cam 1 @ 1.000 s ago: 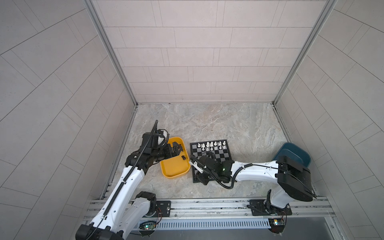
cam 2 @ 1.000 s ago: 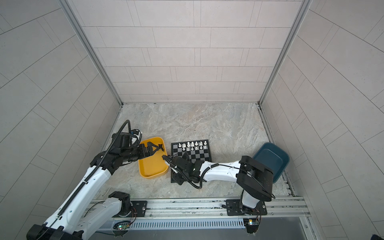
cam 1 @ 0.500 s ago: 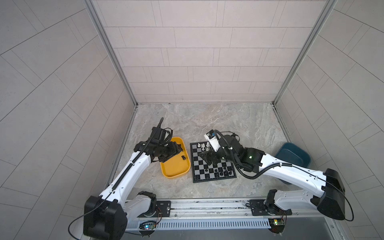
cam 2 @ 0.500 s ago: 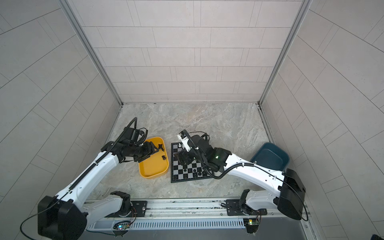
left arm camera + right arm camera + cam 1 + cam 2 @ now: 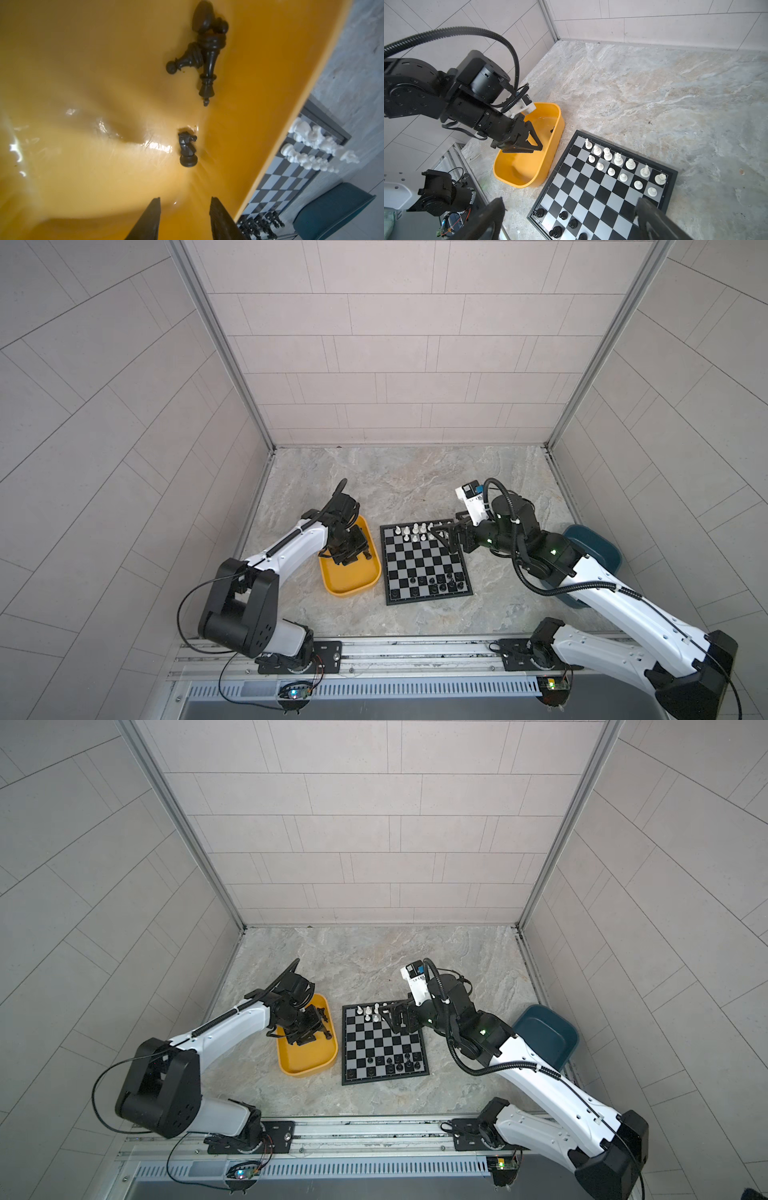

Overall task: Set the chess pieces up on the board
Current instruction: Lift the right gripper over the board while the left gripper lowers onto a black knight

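Note:
The board point(image 5: 419, 568) point(image 5: 374, 1048) lies flat on the marble floor. White chess pieces point(image 5: 415, 531) point(image 5: 618, 164) fill its two far rows, and several black chess pieces point(image 5: 440, 580) point(image 5: 562, 216) stand near its front edge. In the yellow tray point(image 5: 349, 585) point(image 5: 83, 83) a black knight point(image 5: 188, 149) lies on its side, and a black pawn point(image 5: 185, 60) and a taller black piece point(image 5: 208, 68) lie on their sides. My left gripper point(image 5: 353, 558) point(image 5: 185, 207) is down inside the tray, open by a narrow gap with nothing in it, just short of the knight. My right gripper point(image 5: 442, 537) point(image 5: 570, 209) hangs wide open and empty over the board's far right part.
A dark blue bin point(image 5: 598, 543) point(image 5: 548, 1031) sits right of the board, partly under my right arm. Tiled walls close in the floor on three sides. A metal rail point(image 5: 415, 649) runs along the front edge.
My right gripper has risen from the board's front left to its far right and opened wide. My left gripper has dropped into the tray and narrowed.

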